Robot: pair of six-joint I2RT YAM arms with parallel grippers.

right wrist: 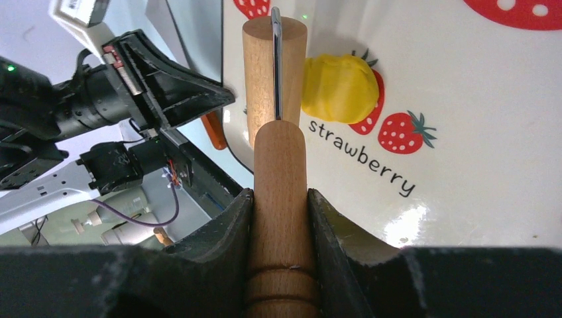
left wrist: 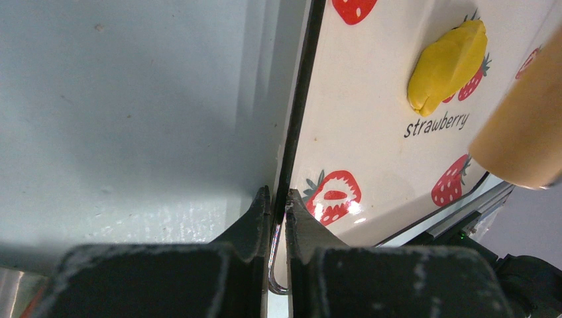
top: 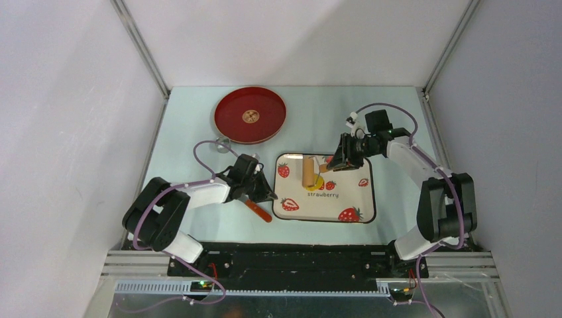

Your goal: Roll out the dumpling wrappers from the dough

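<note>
**Q:** State of the left gripper (left wrist: 278, 199)?
**A:** Nearly closed. Its jaws pinch the left rim of the tray (left wrist: 371, 99), which lies flat on the table (left wrist: 132, 99).

**Q:** And the right gripper (right wrist: 280, 199)?
**A:** Partly open, clamped on the handle of the wooden roller (right wrist: 262, 79). The drum is over the tray; contact with the tray cannot be confirmed.

**Q:** Location of the dough (right wrist: 338, 86)?
**A:** One thick yellow lump on the tray, just beside the drum, next to the printed word "strawberry".

**Q:** Beyond the tray?
**A:** A red plate (top: 250, 114) sits at the far left, apart from the tray.
</note>
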